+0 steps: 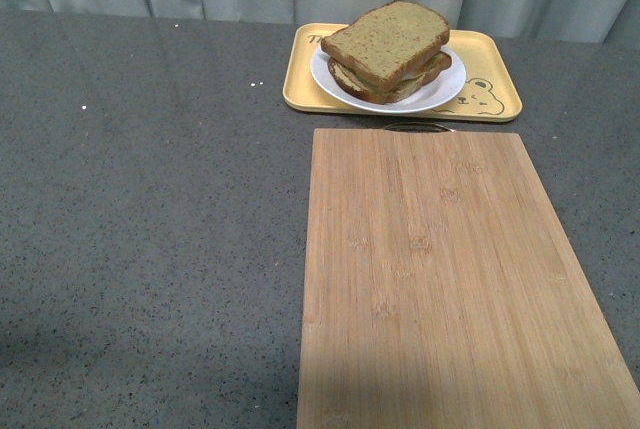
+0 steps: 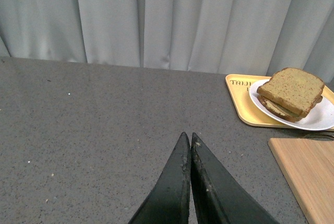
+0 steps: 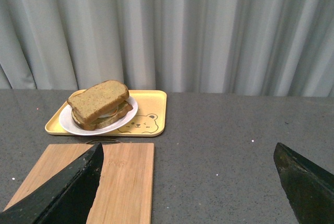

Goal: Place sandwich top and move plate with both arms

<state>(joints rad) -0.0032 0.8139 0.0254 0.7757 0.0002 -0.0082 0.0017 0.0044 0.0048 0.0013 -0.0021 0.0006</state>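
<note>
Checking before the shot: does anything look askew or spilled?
Nothing spilled. The sandwich top sits rotated and slightly off the slice below, overhanging it, on the plate in the yellow tray.

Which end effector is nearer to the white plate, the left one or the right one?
Probably the right. The right end effector, open, faces the plate across the cutting board. The left end effector, shut, is farther off to the side.

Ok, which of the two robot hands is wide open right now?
The right hand: its two black fingers stand far apart, one at each side of its wrist view. The left hand has its fingers pressed together, holding nothing.
</note>
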